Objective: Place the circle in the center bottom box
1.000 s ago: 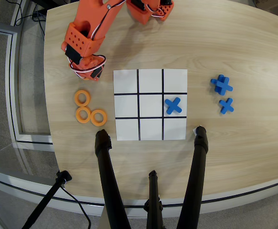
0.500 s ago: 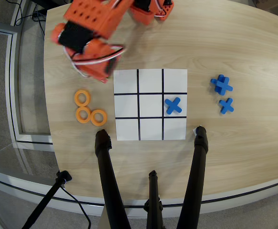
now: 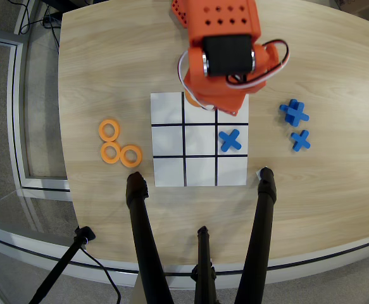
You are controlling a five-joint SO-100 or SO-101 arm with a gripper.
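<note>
The orange arm (image 3: 225, 63) reaches from the top of the overhead view and hangs over the grid's top row, the row nearest its base. Its wrist hides the gripper, so I cannot tell how the fingers stand. A small lighter-orange curve (image 3: 192, 99), perhaps part of a circle, peeks out under the arm at the left edge of the top middle cell (image 3: 197, 118). That cell is mostly covered; only its lower strip shows white. Three more orange rings lie left of the grid: (image 3: 109, 130), (image 3: 111, 152), (image 3: 131, 156).
The white 3x3 grid sheet (image 3: 169, 171) lies mid-table. One blue cross (image 3: 230, 140) sits in the right middle cell. Other blue crosses (image 3: 300, 140) lie right of the grid (image 3: 293, 112),. Black tripod legs (image 3: 140, 221), (image 3: 263, 215) stand at the near edge.
</note>
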